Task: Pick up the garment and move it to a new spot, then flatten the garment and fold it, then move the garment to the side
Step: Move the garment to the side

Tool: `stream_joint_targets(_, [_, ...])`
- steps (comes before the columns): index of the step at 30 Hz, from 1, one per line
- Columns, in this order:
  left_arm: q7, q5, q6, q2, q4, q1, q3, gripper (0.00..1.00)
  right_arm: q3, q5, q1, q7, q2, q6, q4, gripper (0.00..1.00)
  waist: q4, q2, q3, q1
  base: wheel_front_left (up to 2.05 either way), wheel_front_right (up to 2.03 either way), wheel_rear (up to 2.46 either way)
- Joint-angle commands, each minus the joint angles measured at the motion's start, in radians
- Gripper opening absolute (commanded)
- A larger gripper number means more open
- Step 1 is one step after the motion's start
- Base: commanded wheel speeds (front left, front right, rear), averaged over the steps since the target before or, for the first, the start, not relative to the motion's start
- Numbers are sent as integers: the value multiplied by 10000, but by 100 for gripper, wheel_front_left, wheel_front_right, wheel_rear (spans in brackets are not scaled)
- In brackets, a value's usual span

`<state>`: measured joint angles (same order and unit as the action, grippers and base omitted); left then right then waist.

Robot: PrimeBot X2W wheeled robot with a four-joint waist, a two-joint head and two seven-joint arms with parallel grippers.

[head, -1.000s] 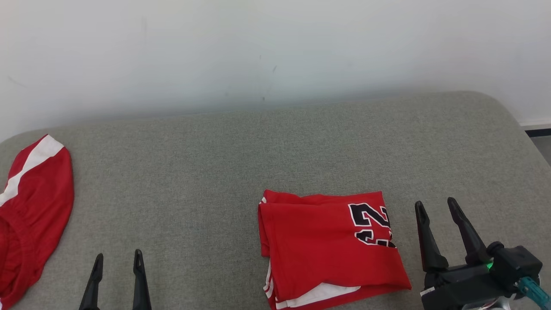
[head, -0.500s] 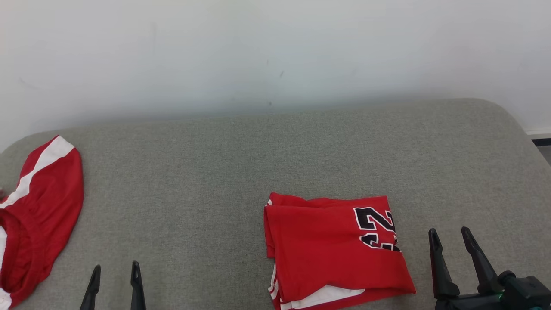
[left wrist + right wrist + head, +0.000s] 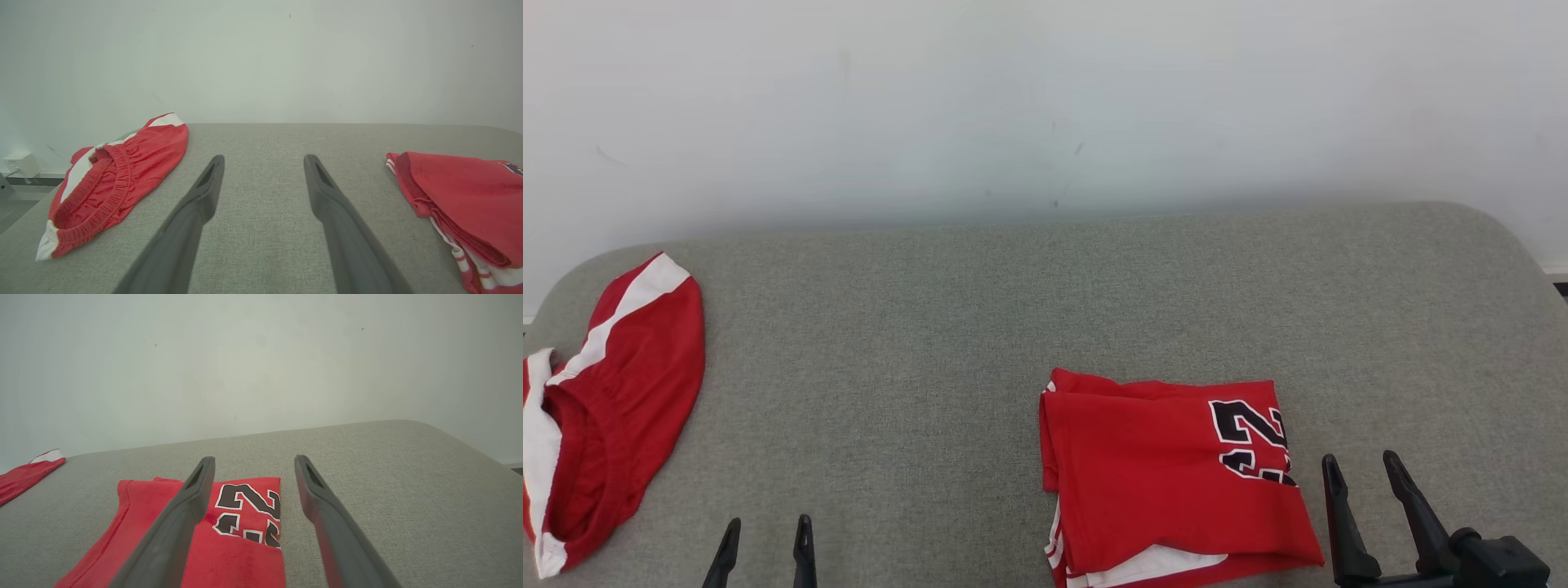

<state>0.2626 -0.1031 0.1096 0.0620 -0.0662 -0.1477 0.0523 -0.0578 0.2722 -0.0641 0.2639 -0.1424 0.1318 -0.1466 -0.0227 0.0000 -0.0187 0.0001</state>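
While left gripper (image 3: 769, 521) and right gripper (image 3: 1361, 460) are held spread | jersey (image 3: 1176, 482): fold could be undone if one layer is pinched.

Wide bare cushion (image 3: 890, 367) between red shorts (image 3: 621, 384) and folded jersey (image 3: 1160, 482) — open passage

1. The folded garment (image 3: 1176, 482) lies on the cushioned surface (image 3: 931, 327), near its front edge and right of the middle.
2. A second garment (image 3: 613, 400) lies at the left edge, well apart.
3. The left gripper (image 3: 768, 523) is at the front edge between them.
4. The right gripper (image 3: 1360, 459) is just right of the folded garment.
5. A wall (image 3: 1045, 98) stands behind the far edge.
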Motion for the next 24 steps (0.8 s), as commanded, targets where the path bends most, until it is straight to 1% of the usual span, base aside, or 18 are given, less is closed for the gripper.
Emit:
stream_joint_targets(1, [31, -62, 38, 58, 1, -166, -33, 100, -15, -44, -63, 4, 24, -25, -37, 100, 5, 0, -7, -1, 0, 0, 0])
stream_joint_targets(4, [31, -160, 126, 185, 45, -192, -87, 100, -38, -55, -36, 4, 17, -25, -78, 100, 3, 0, -13, -1, 0, 0, 0])
stream_joint_targets(13, [31, -488, 184, 382, 177, -252, -28, 100, -20, -80, -16, 5, 24, -25, -191, 100, -13, 0, -32, -1, 0, 0, 0])
stream_joint_targets(24, [31, -539, 209, 320, 184, -238, 44, 100, -24, -62, 65, 5, 6, -25, -350, 100, -26, 0, -49, -1, 0, 0, 0])
